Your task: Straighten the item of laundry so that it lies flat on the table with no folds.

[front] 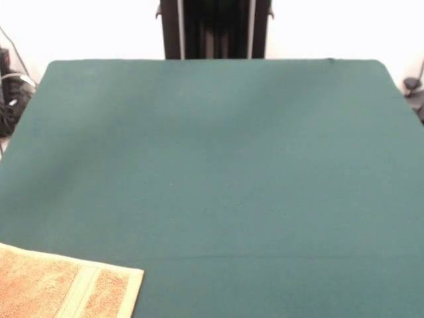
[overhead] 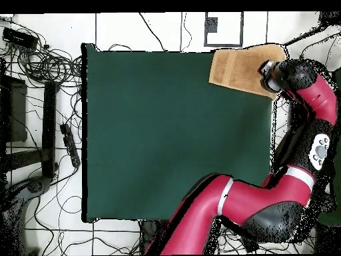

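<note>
The orange-tan towel (front: 59, 285) lies at the near left corner of the dark green table (front: 225, 165), cut off by the picture's edge. Its paler stripe (front: 78, 291) runs beside the hem, and what shows looks flat. In the overhead view the towel (overhead: 236, 67) is at the top right corner of the table (overhead: 166, 133). The gripper (overhead: 268, 75) is at the towel's right edge, under the arm's red and black wrist. The wrist hides that edge of the towel. The front view does not show the gripper.
The red arm (overhead: 313, 147) bends along the table's right side, from the base at the bottom of the overhead view. Cables and black gear (overhead: 40, 67) lie on the floor to the left. The black pedestal (front: 215, 30) stands behind the table's far edge.
</note>
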